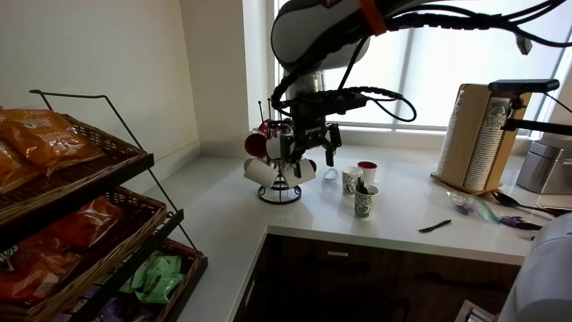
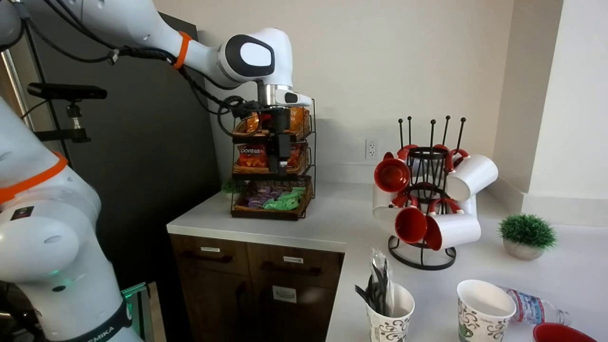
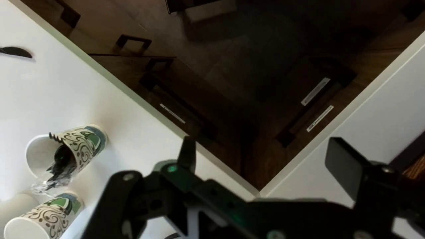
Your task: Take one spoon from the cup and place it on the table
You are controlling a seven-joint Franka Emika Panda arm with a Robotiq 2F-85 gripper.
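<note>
Counter (image 1: 313, 210), smooth and off-white, turns in an L above dark wooden cabinets (image 1: 330, 277), with pale walls (image 2: 342, 57) around it and a bright window (image 1: 429, 76) behind. It carries a black rack (image 2: 427, 154) hung with white mugs (image 2: 458, 231) lined in red, a tiered stand (image 2: 268, 213) of snack bags (image 1: 49, 138), a wooden holder (image 1: 467, 134) of stacked cups (image 1: 480, 161), and a black knife (image 1: 435, 226) lying flat. Near the counter's front edge, a patterned paper cup (image 2: 389, 327) stands upright, with a second patterned cup (image 1: 351, 181) near it and a clear bottle (image 2: 532, 306) on its side farther back. Black utensils (image 2: 378, 292) rise from the mouth of the front cup, their long axes steep and their free ends pointing up. In an exterior view a fork (image 2: 363, 294) leans out over the rim to the left, while the rest stand closer to upright beside a clear wrapper (image 2: 390, 292). I cannot tell which of them, if any, is a spoon. In the wrist view the cup's mouth faces the lower left, and the utensils point that way too. My gripper (image 1: 313, 162) hangs fingers-down, well apart from the cup, its two fingers (image 3: 343, 166) spread wide and released; in the wrist view the counter's inner corner shows between them.
</note>
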